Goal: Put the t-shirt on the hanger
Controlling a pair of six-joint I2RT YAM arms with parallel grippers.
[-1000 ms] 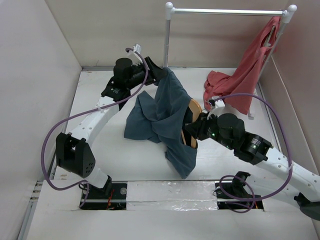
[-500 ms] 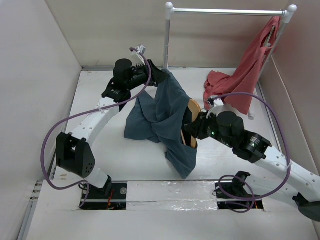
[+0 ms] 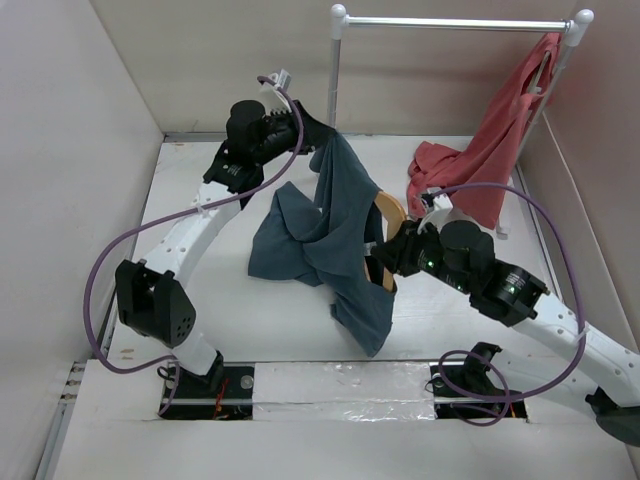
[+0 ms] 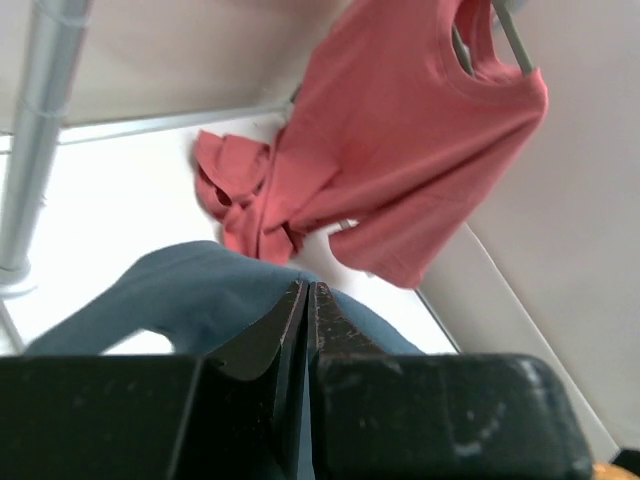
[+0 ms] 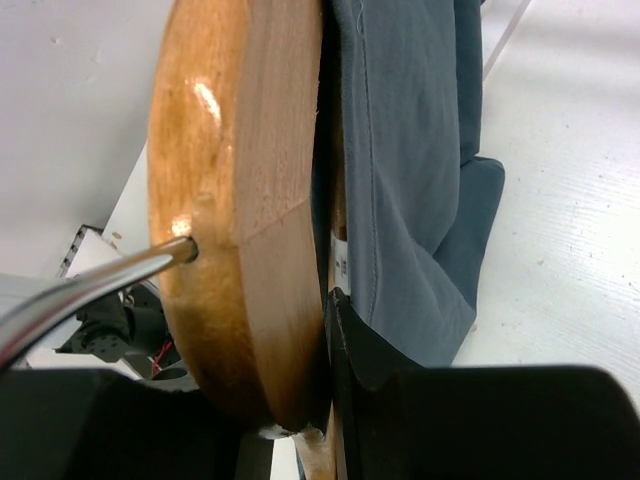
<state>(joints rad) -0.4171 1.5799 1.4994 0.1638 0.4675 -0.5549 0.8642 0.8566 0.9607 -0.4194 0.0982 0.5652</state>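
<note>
From above, the left pincer (image 3: 318,138) is closed tight on the top end of the t-shirt (image 3: 335,225), which hangs from it and drapes over the hanger (image 3: 392,212). The right pincer (image 3: 385,265) grips the hanger above the surface (image 3: 200,290).

On the left wrist, the pincer (image 4: 308,312) jaws are pressed together on a fold of t-shirt (image 4: 190,295), with a red garment (image 4: 400,130) beyond.

On the right wrist, the pincer (image 5: 300,410) clamps the hanger (image 5: 240,180) edge. The hook (image 5: 90,280) points left, and the t-shirt (image 5: 410,150) lies against the hanger's right face.
</note>
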